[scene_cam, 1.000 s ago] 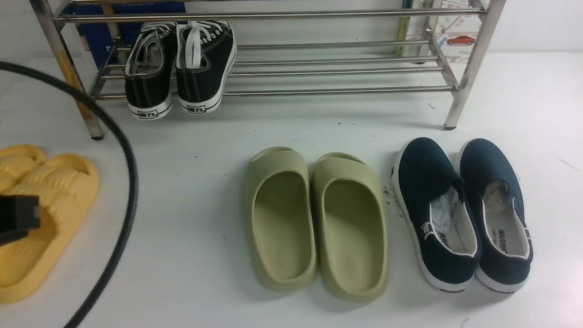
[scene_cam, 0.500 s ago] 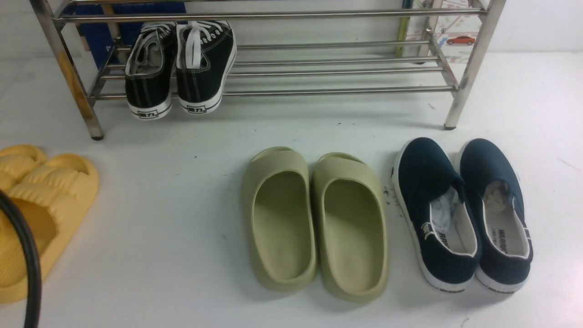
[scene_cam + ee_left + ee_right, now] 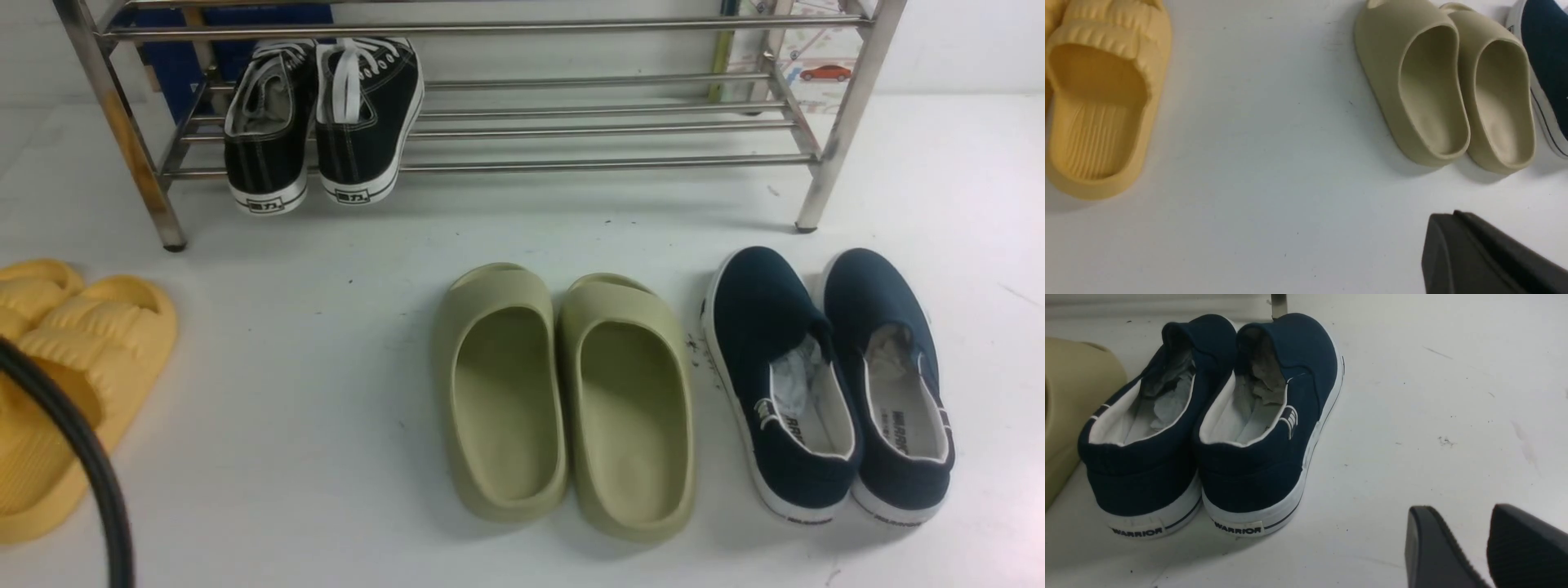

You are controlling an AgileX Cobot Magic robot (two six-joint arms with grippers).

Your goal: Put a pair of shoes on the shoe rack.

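- Closest to us, the left fingers (image 3: 1478, 253) are clenched tight and hold nothing. Only white tabletop (image 3: 326, 367) is under them.
- The right fingers (image 3: 1433, 547) have a small gap between them. They hold nothing too, and hang near the heels of the navy slip-ons (image 3: 824, 384).
- Here is what has just changed: a second ago a dark part of the left arm showed at the left edge, over the yellow slides (image 3: 73, 367). Now we do not see it in the front view.
- The black cable (image 3: 82, 441) has changed too. It made a big curve that reached up near the rack. Now it is just a short bend in the near left corner.
- So we think the left arm has pulled back toward us.
- In the middle, the green slides (image 3: 563, 400) sit side by side. The navy slip-ons sit just beside them, on the right. None of these have moved.
- Farthest away is the shoe rack (image 3: 571, 163). The black sneakers (image 3: 322, 122) rest on its lower bars, at the left end.
- The two sneakers sit close together. Their toes point away from us and their heels stick out a bit over the front bar.
- They have stayed put for the whole second, with nothing touching them.
- We think this means the job is done and the arm is just going home.
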